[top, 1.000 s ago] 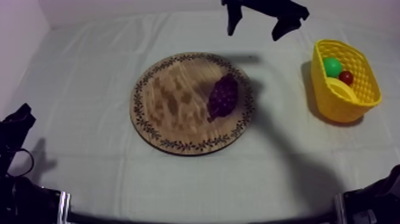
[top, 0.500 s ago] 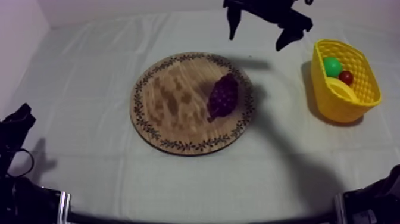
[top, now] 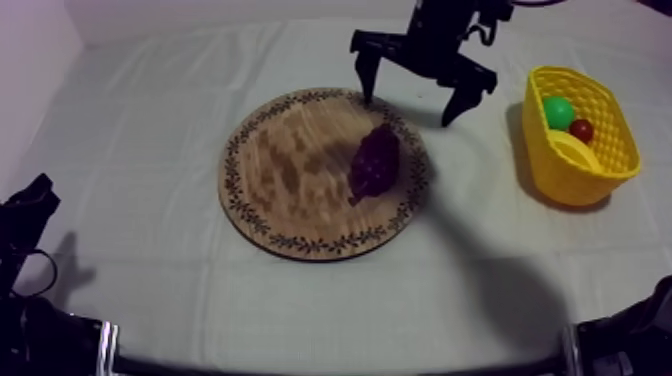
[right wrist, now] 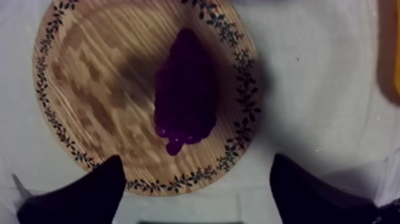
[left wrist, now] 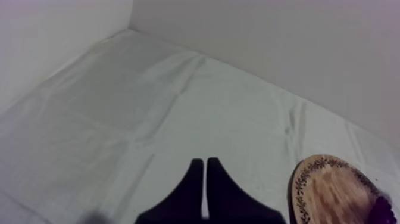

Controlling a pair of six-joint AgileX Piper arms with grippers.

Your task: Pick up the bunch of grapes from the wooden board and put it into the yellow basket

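A dark purple bunch of grapes lies on the right part of the round wooden board with a patterned rim. My right gripper hangs open above the board's far right edge, just behind the grapes, its fingers spread wide. In the right wrist view the grapes lie on the board ahead of the wide-apart fingers. The yellow basket stands at the right. My left gripper rests low at the left, its fingers lying together, shut on nothing.
The basket holds a green ball-shaped fruit, a small red fruit and a yellow fruit. The board's edge shows beside my left gripper. Grey-white cloth covers the table.
My right gripper has come down and toward the board from the far edge, now hanging just behind the grapes. The grapes, basket and left arm have not moved.
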